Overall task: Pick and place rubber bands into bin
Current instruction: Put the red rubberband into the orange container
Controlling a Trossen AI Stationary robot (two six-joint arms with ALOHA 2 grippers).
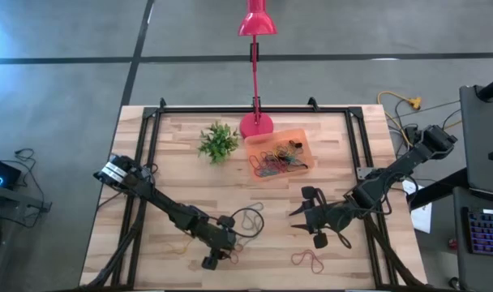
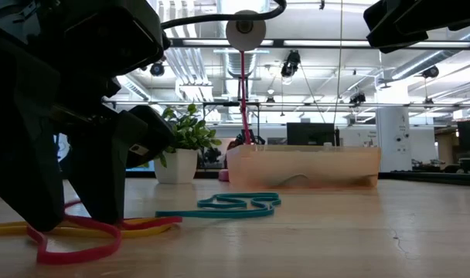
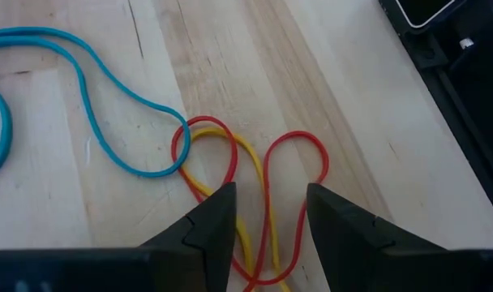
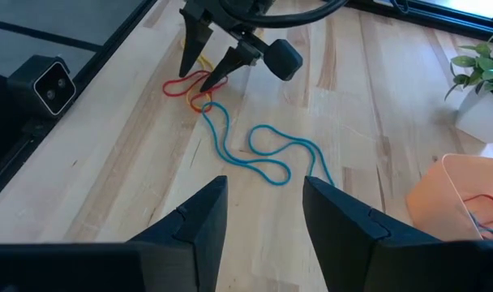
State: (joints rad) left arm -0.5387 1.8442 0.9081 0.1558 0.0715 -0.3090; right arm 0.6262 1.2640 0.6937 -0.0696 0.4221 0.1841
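My left gripper [image 3: 267, 215] [image 1: 227, 245] is open and low over the table's near middle. Its fingertips stand on either side of a strand of a red rubber band [image 3: 299, 136] [image 2: 73, 251]. That band lies flat, tangled with a yellow band [image 3: 246, 154] and next to a long blue band [image 3: 92, 73] [image 4: 263, 154]. Whether the fingertips touch a band I cannot tell. My right gripper [image 4: 267, 203] [image 1: 302, 207] is open above the table, right of the blue band. The orange bin [image 1: 305, 139] [image 2: 304, 166] sits at the far middle with several bands inside.
A small green plant [image 1: 218, 142] and a pink lamp's round base [image 1: 256, 124] stand at the far edge beside the bin. Another red band [image 1: 309, 259] lies near the near edge. Black frame rails run along the table's left and right sides.
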